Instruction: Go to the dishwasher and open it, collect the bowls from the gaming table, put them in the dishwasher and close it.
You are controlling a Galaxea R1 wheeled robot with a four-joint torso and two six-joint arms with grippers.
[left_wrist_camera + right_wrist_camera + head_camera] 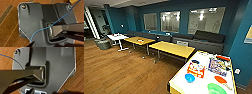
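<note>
The robot stands close to the gaming table, whose glossy white surface with yellow sides fills the near right of the head view. Both bowls lie on it at the near end: the small blue bowl toward the left edge, the wider green bowl nearer and to its right, the two apart from one another. A flat orange-red piece lies just beyond the green bowl, and colourful game boxes sit farther along the surface. So the collecting step is not yet done; neither bowl has been lifted.

The dishwasher is not among the things before the robot here, so whether it has been opened cannot be judged. Loading and closing are plainly left.

Both wrist views look down over wooden floor, which suggests the arms hang low and away from the table. Whether either hand is wide or narrow I cannot tell.

Plain yellow tables and a dark sofa stand at the far wall.
</note>
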